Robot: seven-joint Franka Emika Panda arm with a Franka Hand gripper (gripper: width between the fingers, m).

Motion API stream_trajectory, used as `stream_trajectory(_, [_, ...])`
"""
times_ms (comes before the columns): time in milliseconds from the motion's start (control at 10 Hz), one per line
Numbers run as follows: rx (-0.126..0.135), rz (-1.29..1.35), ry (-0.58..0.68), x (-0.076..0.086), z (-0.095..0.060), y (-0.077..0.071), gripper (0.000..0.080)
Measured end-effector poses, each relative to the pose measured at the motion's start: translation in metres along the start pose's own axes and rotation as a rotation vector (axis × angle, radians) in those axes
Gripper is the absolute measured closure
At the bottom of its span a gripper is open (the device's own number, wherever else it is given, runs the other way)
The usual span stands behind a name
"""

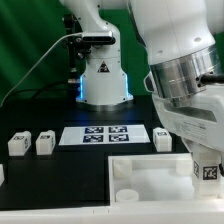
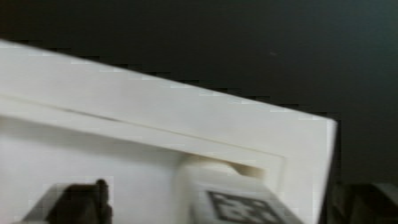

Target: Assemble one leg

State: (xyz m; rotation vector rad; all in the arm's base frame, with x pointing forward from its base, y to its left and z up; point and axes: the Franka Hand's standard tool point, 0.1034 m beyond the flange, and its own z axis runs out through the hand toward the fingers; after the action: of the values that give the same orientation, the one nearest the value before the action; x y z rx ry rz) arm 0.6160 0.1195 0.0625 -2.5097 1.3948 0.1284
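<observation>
One leg (image 2: 228, 196): at tray (image 2: 125, 100) corner, lower right of exterior view.
Gripper (image 2: 226, 190): jaws released, straddling leg, no contact seen.
Marker board (image 1: 103, 134): exterior centre.

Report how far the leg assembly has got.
Done: one leg sits at a corner of the white tray. In hand: nothing is gripped; the gripper is open, with its fingers either side of that leg. Left: I cannot tell whether the leg is seated. Other legs lie loose beside the marker board.

Black tabletop (image 1: 55, 185), green backdrop (image 1: 25, 40), dim light
</observation>
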Motion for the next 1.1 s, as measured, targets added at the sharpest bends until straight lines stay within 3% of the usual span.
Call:
stream_trajectory(100, [-0.057,-0.166,0.002,0.002,-0.006,0.0,0.0152])
stream_trajectory(200, [-0.082,-0.285,0.007,0.0,-0.008,-0.003,0.0152])
stream_trajectory(500, [-0.08,-0.603,-0.001,0.003,-0.007,-0.002,0.015])
stream_trajectory(800, [-0.153,-1.051,0.038,0.0,-0.008,-0.01,0.0151])
stream_trajectory(1100, [-0.136,-1.055,0.048,0.0,-0.008,-0.012,0.0177])
